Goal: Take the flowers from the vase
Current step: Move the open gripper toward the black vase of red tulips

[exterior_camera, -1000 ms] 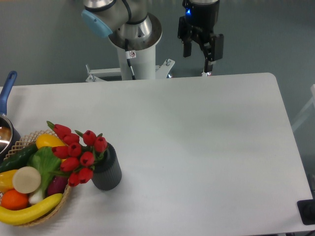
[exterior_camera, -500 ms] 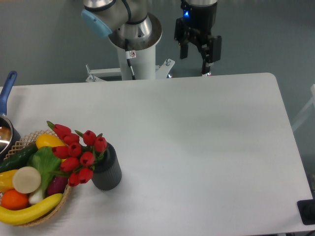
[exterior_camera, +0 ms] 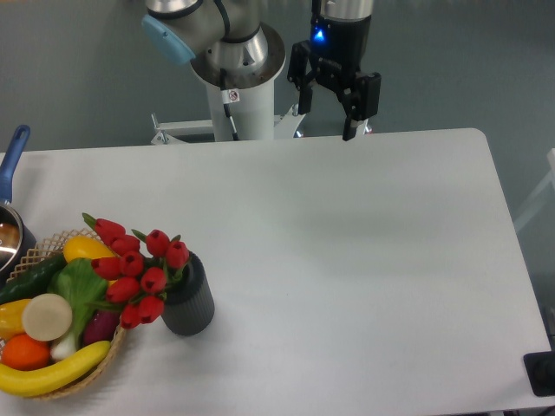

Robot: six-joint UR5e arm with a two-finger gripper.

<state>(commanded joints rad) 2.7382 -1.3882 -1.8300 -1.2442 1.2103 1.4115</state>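
The flowers, a bunch of red tulip buds with green stems, lean left out of the vase, a small dark grey ribbed cylinder near the table's front left. My gripper hangs open over the table's far edge, well up and to the right of the vase. Its two black fingers point down with nothing between them.
A wicker basket with a banana, an orange, a yellow pepper, a cucumber and leafy greens sits just left of the vase, under the tulip heads. A blue-handled pot stands at the left edge. The robot base stands behind the table.
The gripper has shifted left and slightly lower along the table's far edge, staying open. The flowers and vase have not moved.
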